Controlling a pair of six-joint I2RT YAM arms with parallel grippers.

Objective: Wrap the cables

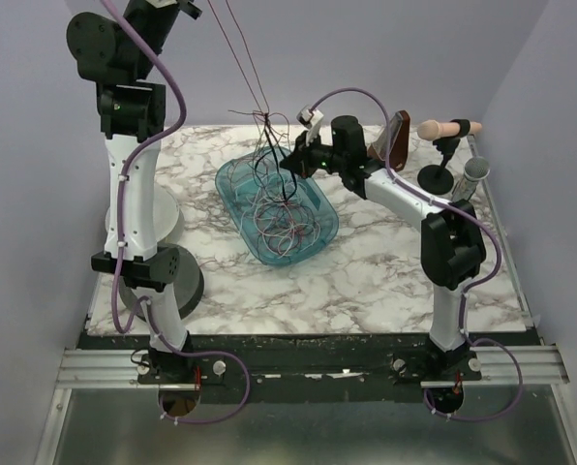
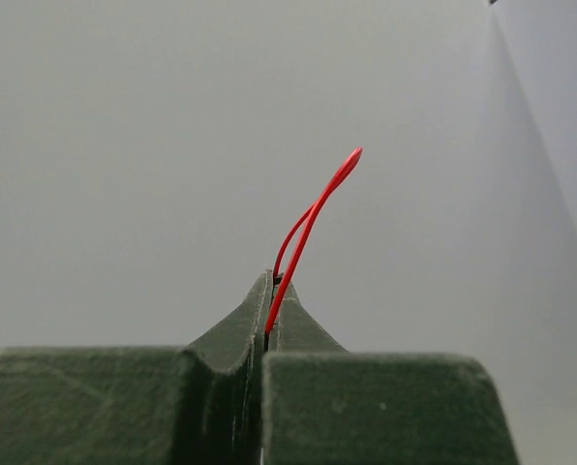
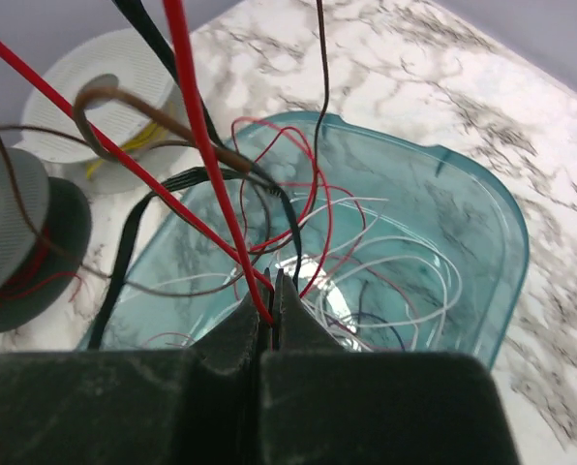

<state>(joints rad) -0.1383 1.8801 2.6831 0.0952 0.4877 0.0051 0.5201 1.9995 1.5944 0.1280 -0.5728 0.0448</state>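
the cables (image 1: 279,208) lie mostly in a clear teal tub (image 1: 232,228) that sits at an angle in the middle of the marble counter (image 1: 366,281). they fill it with loose loops of thin white, red and black wire. from the tub's far end a few strands rise steeply and leave the top of the overhead view, above the raised left arm.

the left pincer (image 2: 269,291) is up in the air with only a plain grey wall behind it. its jaws are pressed together on a red loop (image 2: 313,218), a thin wire doubled over that sticks out in a narrow fold just past the tips.

the right pincer (image 3: 274,291) hangs low over the tub's far end. its jaws are closed on a red strand (image 3: 211,155) that runs taut up and away from the tips. a black wire drops just beside them, and i cannot tell whether it is caught as well.

a white spool (image 3: 124,68) and a dark spool (image 3: 17,242) carrying some red wire stand on the counter to the left of the tub, near the left arm.
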